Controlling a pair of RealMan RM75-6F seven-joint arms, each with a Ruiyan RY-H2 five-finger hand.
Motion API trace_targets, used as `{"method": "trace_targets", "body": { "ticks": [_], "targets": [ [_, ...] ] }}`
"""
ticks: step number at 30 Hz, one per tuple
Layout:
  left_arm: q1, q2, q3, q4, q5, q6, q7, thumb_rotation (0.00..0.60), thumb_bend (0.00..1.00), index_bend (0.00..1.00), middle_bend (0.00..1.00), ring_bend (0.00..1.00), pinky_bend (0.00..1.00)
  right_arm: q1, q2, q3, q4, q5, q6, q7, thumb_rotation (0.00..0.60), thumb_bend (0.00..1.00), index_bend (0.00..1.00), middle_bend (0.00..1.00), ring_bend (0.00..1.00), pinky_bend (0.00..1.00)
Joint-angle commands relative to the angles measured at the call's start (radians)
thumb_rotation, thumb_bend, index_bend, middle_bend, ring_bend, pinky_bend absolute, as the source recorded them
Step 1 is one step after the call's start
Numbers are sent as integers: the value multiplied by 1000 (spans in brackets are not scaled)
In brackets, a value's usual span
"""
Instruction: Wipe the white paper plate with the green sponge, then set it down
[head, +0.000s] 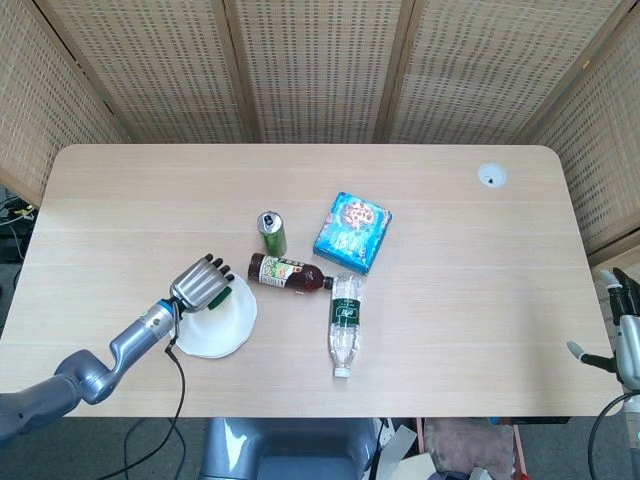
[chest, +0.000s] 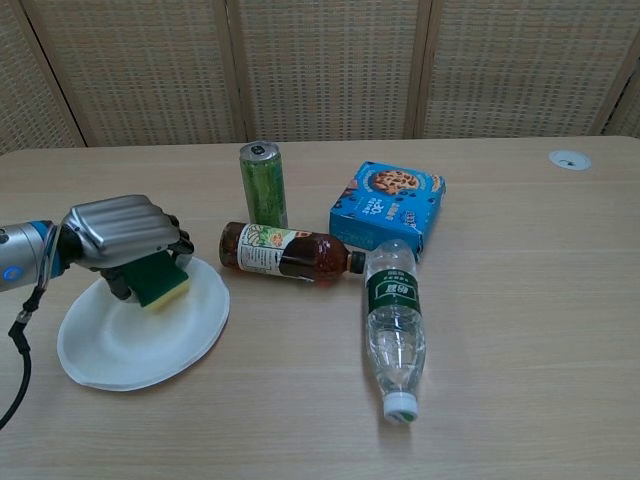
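Note:
The white paper plate (chest: 140, 345) (head: 225, 335) lies flat near the table's front left. My left hand (chest: 120, 235) (head: 200, 284) hovers over the plate's far edge and grips the green and yellow sponge (chest: 155, 280) (head: 231, 296), whose lower face meets the plate's far part. Only a part of my right hand (head: 622, 330) shows, at the right edge of the head view beyond the table's corner, and its fingers are too cropped to judge.
A brown tea bottle (chest: 285, 251) lies on its side right next to the plate. A green can (chest: 262, 184) stands behind it. A clear water bottle (chest: 396, 325) lies towards the front, and a blue cookie box (chest: 388, 206) sits at centre.

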Motion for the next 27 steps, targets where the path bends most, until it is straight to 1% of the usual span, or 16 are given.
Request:
{"method": "trace_targets", "body": {
  "ticks": [1, 5, 10, 15, 20, 27],
  "targets": [
    [2, -45, 1, 36, -34, -62, 34, 600, 317, 507, 397, 307, 373, 1, 1, 2, 2, 3, -2, 3, 600, 0, 0, 0, 0, 0],
    [4, -55, -4, 40, -38, -56, 54, 600, 318, 507, 397, 307, 373, 0, 3, 3, 3, 4, -1, 8, 600, 0, 0, 0, 0, 0],
    [12, -18, -17, 5, -28, 9, 14, 600, 321, 508, 397, 307, 373, -3, 5, 2, 2, 0, 2, 15, 600, 0, 0, 0, 0, 0],
    [19, 26, -18, -14, -25, 33, -21, 600, 321, 507, 397, 307, 373, -4, 6, 1, -1, -5, 6, 15, 600, 0, 0, 0, 0, 0],
    [30, 35, -16, 4, -40, 20, -48, 600, 321, 508, 397, 307, 373, -3, 4, -1, -4, -8, 6, 9, 600, 0, 0, 0, 0, 0],
    [38, -11, -5, 84, -57, -36, -87, 600, 324, 507, 397, 307, 373, 1, 0, 0, -1, -1, 0, 0, 600, 0, 0, 0, 0, 0]
  ]
}}
